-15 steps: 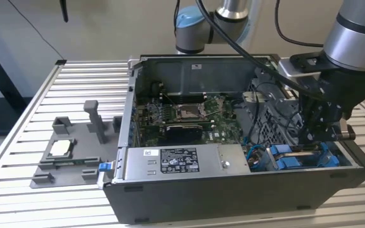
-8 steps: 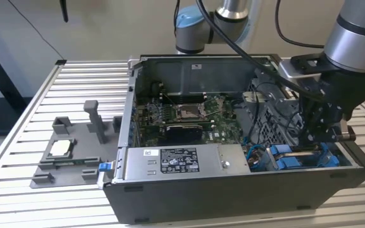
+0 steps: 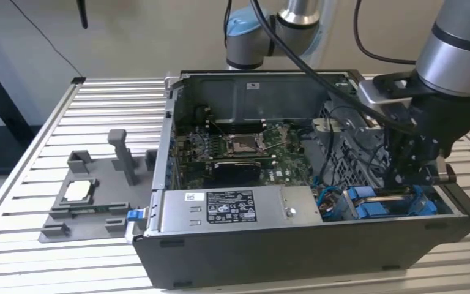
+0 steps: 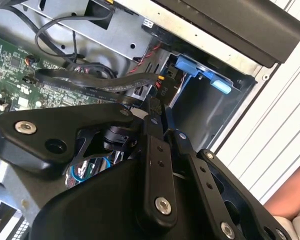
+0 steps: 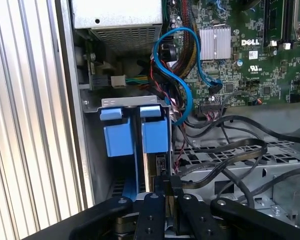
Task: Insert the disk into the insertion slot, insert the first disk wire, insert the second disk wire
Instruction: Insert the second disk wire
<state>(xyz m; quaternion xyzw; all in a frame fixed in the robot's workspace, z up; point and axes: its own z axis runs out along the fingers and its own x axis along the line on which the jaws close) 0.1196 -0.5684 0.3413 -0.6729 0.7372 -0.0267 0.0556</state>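
Black linkage bars of the pincer (image 5: 165, 200) reach down into the computer case (image 3: 300, 257); its tips look pressed together on a dark connector. Just beyond them the disk (image 5: 140, 137) in its blue carrier stands in the insertion slot (image 5: 135, 102)
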